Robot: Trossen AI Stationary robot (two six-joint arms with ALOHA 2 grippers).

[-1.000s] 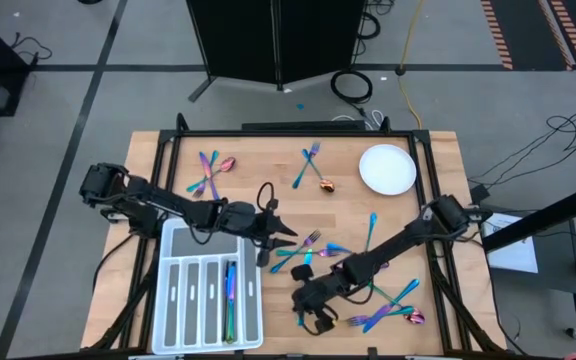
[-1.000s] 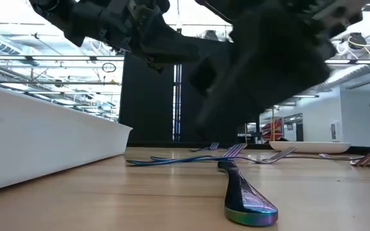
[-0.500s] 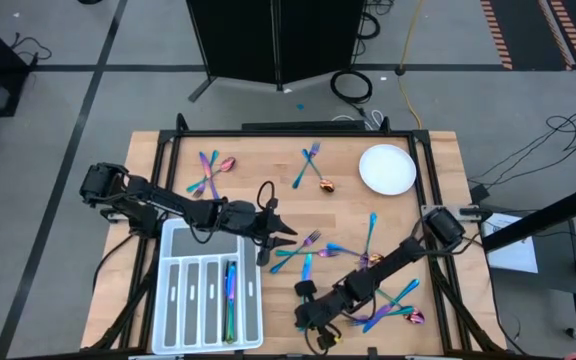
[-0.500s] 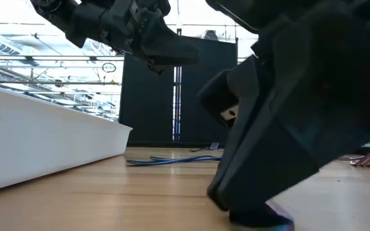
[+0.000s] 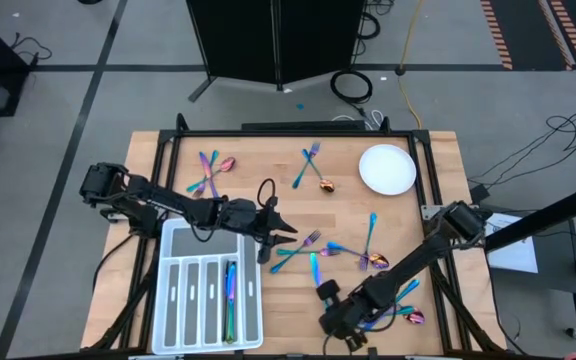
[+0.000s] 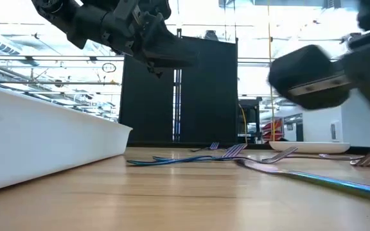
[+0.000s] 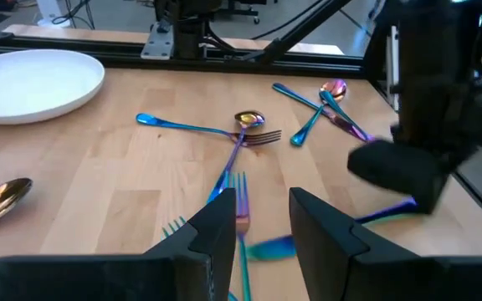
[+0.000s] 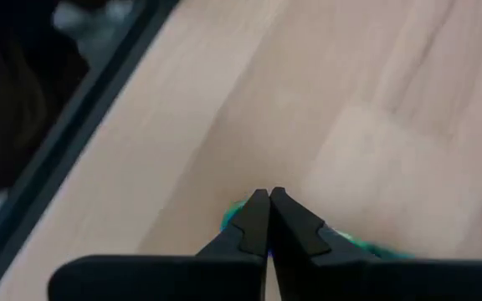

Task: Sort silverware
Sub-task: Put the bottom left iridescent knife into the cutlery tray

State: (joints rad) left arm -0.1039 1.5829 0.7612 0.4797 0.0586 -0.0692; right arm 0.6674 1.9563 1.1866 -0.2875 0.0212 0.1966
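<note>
The right gripper (image 5: 320, 292) sits low over the near edge of the wooden table (image 5: 268, 170), its fingers (image 8: 256, 226) pinched together on a slim teal piece of silverware (image 5: 314, 268); it looks like a knife, though the blur makes that hard to confirm. The piece lies flat along the boards in the low view. The left gripper (image 5: 286, 230) hovers just beyond the corner of the white compartmented tray (image 5: 173, 300), jaws parted a narrow way and holding nothing. Rainbow utensils already rest in a tray slot. Forks and spoons lie scattered: a crossed trio (image 5: 208, 172) at the far left, a fork (image 5: 306, 166) mid-table, a cluster (image 7: 239, 134) between the arms. A white plate (image 5: 387, 169) sits far right.
</note>
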